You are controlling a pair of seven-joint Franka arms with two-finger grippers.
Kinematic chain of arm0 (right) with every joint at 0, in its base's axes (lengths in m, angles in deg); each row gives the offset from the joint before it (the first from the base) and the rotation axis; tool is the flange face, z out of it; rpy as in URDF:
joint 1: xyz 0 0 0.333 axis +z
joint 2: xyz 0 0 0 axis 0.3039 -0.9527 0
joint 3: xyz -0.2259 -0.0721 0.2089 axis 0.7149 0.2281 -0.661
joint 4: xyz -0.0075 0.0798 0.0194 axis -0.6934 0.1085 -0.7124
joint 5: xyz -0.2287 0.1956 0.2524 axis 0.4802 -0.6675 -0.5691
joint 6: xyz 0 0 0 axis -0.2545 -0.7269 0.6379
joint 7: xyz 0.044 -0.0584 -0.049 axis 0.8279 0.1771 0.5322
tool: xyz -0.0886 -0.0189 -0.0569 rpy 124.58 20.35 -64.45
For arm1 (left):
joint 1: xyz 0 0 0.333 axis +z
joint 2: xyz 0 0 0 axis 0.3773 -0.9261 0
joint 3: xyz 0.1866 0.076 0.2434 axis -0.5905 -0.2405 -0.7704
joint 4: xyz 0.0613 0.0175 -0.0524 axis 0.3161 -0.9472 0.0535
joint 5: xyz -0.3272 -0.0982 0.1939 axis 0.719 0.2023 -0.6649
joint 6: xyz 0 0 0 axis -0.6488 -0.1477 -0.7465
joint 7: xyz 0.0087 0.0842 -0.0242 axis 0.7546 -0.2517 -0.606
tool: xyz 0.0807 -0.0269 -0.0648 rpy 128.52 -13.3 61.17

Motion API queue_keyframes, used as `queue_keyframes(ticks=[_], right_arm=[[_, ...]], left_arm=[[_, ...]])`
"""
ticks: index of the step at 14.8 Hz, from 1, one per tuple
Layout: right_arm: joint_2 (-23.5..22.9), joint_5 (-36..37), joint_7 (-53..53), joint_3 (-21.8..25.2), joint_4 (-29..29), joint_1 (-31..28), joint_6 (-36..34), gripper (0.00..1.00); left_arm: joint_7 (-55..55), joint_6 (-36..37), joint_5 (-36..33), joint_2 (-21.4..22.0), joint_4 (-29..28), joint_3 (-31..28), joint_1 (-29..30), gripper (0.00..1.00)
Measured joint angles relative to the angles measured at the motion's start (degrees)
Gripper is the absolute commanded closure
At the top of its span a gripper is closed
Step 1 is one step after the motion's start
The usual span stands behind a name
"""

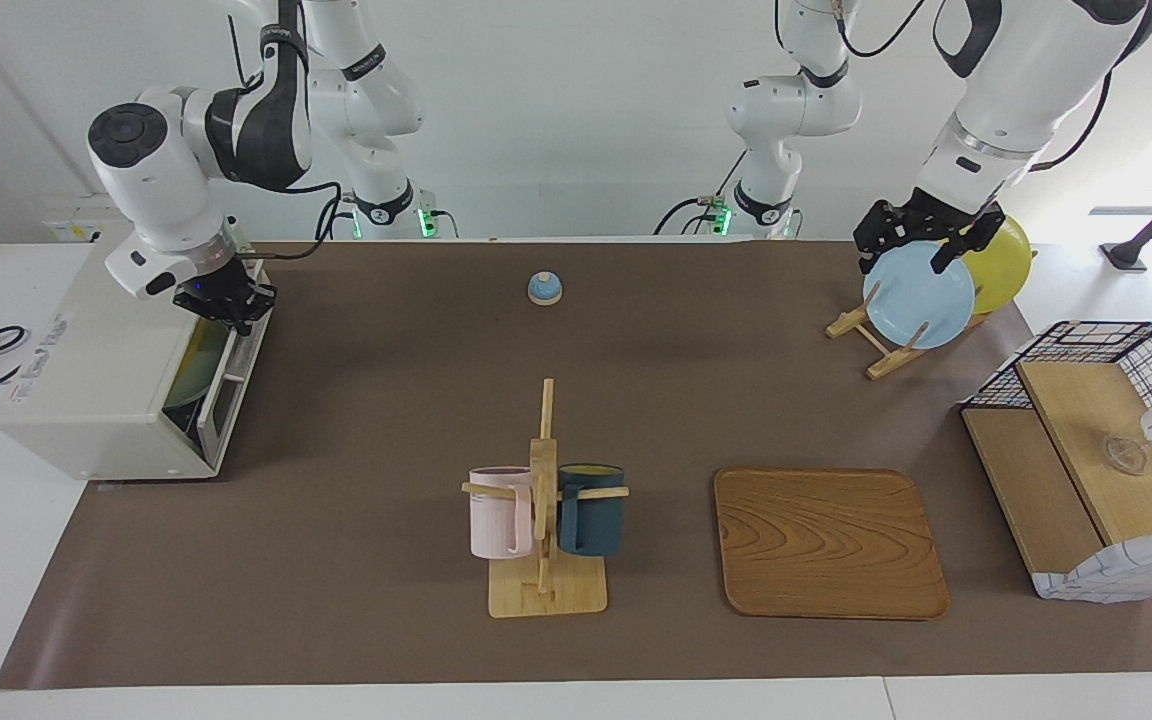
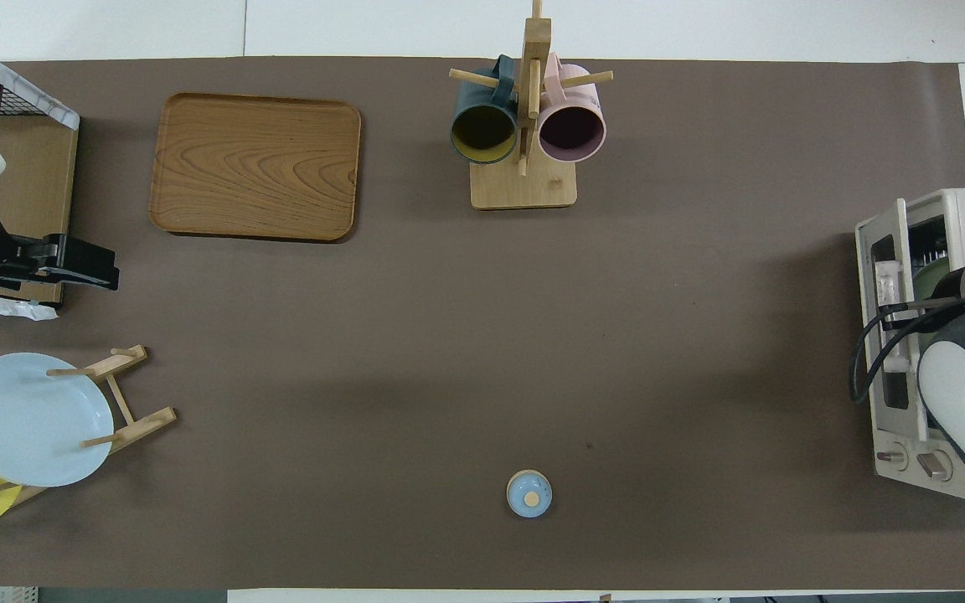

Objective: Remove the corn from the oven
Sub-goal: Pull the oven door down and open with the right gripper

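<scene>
Meanwhile, we hold our right gripper (image 1: 233,303) closed at the top of the oven (image 1: 106,385) door, our left gripper (image 1: 921,240) open near the blue plate (image 1: 919,295).

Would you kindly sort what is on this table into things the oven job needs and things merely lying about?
Belonging to the job:
- oven, door still up
- right gripper, shut, at the top of the oven door

Lying about:
- wooden tray
- mug rack
- blue plate
- wire basket shelf
- left gripper, open, near the plates

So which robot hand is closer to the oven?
The right hand: it is at the top of the oven door. The left hand waits near the blue plate.
</scene>
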Motion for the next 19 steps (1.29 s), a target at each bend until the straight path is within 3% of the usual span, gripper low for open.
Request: queue_keyframes(ticks=[7, 19], right_arm=[[-2.45, -3.23, -1.95, -1.02, 1.67, 1.74, 3.99, 1.00], [-10.26, -3.45, -5.97, -2.06, 7.52, 5.42, 19.27, 1.00]], left_arm=[[0.00, 0.10, 0.00, 0.00, 0.00, -0.05, 0.02, 0.00], [-0.02, 0.18, 0.00, 0.00, 0.00, -0.05, 0.03, 0.00]])
